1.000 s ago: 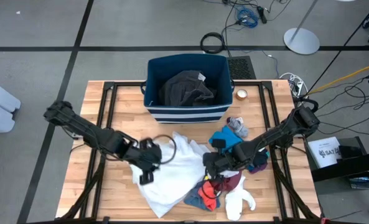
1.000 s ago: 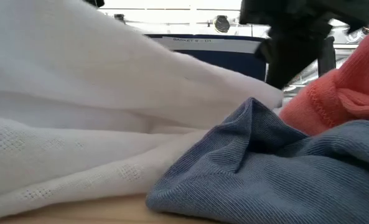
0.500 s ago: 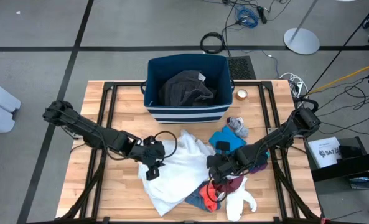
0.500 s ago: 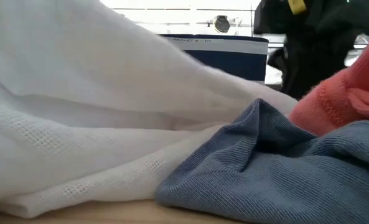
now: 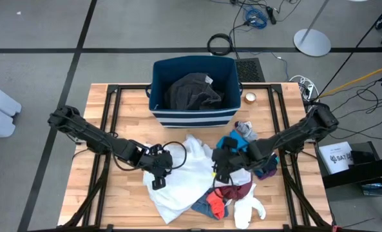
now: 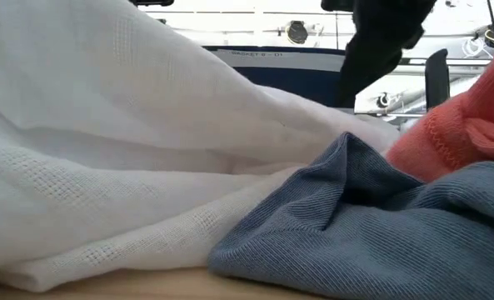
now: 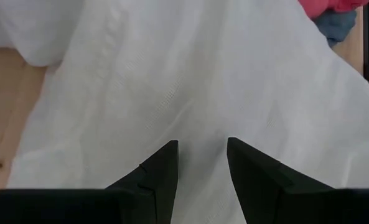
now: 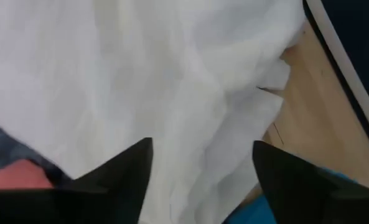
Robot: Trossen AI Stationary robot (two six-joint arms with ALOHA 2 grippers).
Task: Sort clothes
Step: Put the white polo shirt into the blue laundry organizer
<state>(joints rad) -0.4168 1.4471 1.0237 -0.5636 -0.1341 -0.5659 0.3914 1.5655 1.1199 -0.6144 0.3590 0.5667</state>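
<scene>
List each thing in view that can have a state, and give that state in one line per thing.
Left claw: open, over the white garment.
Right claw: open, over the same garment's other edge.
White garment: spread crumpled on the table.
Dark grey garment: lying in the bin.
Bin: upright.
White sock: on the table.

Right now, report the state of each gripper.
Left gripper: open, fingers apart over the white garment, holding nothing.
Right gripper: open wide above the same white garment, holding nothing.
</scene>
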